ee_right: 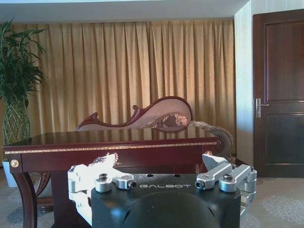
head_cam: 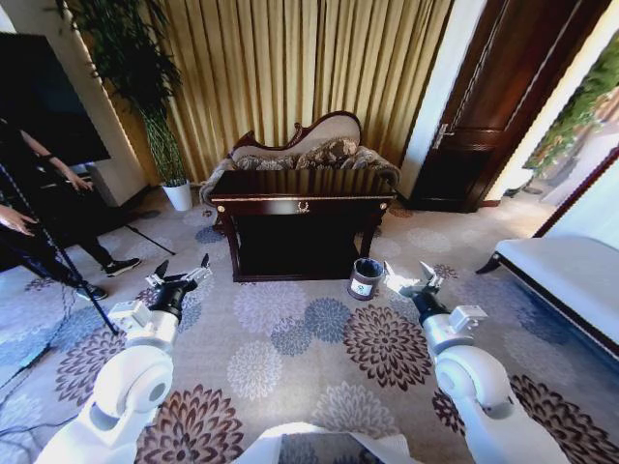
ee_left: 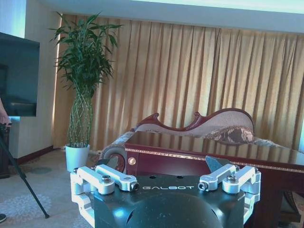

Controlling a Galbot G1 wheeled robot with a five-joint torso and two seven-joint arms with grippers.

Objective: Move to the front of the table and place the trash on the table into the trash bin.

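Dark glossy wood sits at the centre of the head view, and that is the table (head_cam: 302,200), its worktop a shiny slab with a gold emblem on the front rail, carved legs and a lower shelf beneath. Any trash on that worktop is too small to make out from here. Just off the table's right front leg, a little right of frame centre, stands the trash bin (head_cam: 366,277), a small round dark bucket with a pale label, on the patterned carpet (head_cam: 309,338). Lower left of the frame, the left gripper (head_cam: 182,274) is raised over the carpet with its fingers spread wide and nothing between them; well short of the table. Lower right, the right gripper (head_cam: 418,280) hangs in the same pose, fingers parted and empty, just to the right of the bin but not touching it. Behind the table runs a sofa (head_cam: 308,147) with a carved wooden back, golden curtains (head_cam: 290,68) behind that, a tall plant in a white pot (head_cam: 178,196) at upper left and a dark door (head_cam: 503,87) at upper right.
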